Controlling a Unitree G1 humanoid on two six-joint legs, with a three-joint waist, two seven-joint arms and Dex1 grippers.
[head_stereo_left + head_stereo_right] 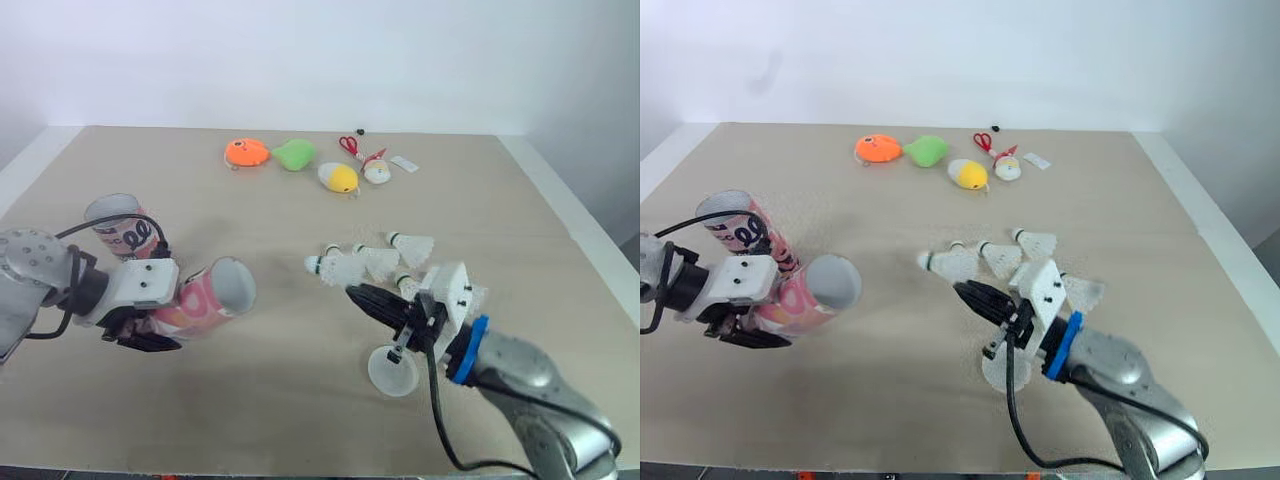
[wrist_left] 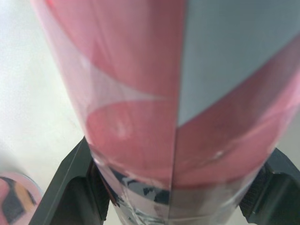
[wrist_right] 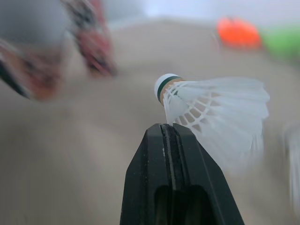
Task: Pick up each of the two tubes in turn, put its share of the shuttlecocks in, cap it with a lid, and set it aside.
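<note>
Pink and patterned, a tube (image 1: 210,295) is clamped across its body by the left end effector (image 1: 150,328), near the left side of the beige worktop (image 1: 280,410). The tube leans almost onto its side with its open mouth facing the middle, and we cannot tell whether it touches the surface. A second tube (image 1: 120,228) stands upright just behind it, open at the top. The right end effector (image 1: 368,298) has its two black fingers pressed together with the skirt edge of a white shuttlecock between them. Its tip holds that shuttlecock (image 1: 340,268) up beside a small cluster of shuttlecocks (image 1: 410,245) right of centre. A clear round lid (image 1: 392,372) lies below the right wrist. Along the far side sit an orange toy (image 1: 246,152), a green toy (image 1: 294,154), a yellow toy (image 1: 338,177) and red scissors (image 1: 350,145).
</note>
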